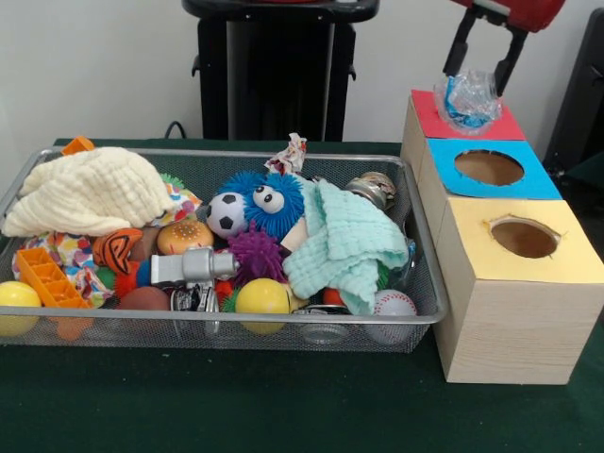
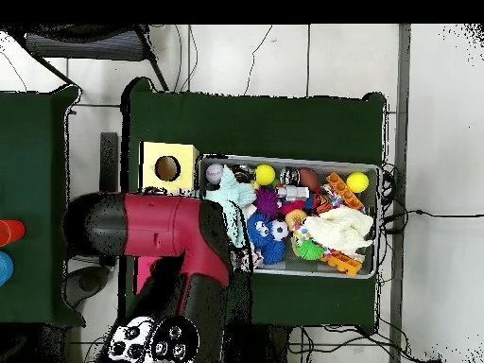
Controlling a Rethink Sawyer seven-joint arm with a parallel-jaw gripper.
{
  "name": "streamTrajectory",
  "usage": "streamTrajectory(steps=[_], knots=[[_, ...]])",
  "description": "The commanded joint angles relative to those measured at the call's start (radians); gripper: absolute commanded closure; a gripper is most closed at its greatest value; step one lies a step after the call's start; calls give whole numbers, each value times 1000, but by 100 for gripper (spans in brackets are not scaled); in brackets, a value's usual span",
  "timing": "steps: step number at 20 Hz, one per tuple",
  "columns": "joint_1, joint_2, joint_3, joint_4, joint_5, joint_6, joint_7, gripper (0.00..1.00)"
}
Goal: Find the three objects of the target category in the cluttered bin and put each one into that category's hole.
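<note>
Because the crumpled clear plastic piece (image 1: 467, 98) sits on the red-topped box (image 1: 429, 118) over where the hole should be, I judge it could catch on the rim or spring back out instead of dropping. My gripper (image 1: 485, 71) hangs right above it, fingers spread either side of its top; whether they pinch it, I cannot tell. It looks thin, creased, see-through, with a blue tint inside. The wire-mesh bin (image 1: 427, 274) beside the boxes remains cluttered.
</note>
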Motion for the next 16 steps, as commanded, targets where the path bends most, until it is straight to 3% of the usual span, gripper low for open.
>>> streamTrajectory(steps=[1, 16], knots=[[36, 78, 0, -27, 63, 103, 340, 100], [54, 127, -2, 18, 90, -14, 337, 100]])
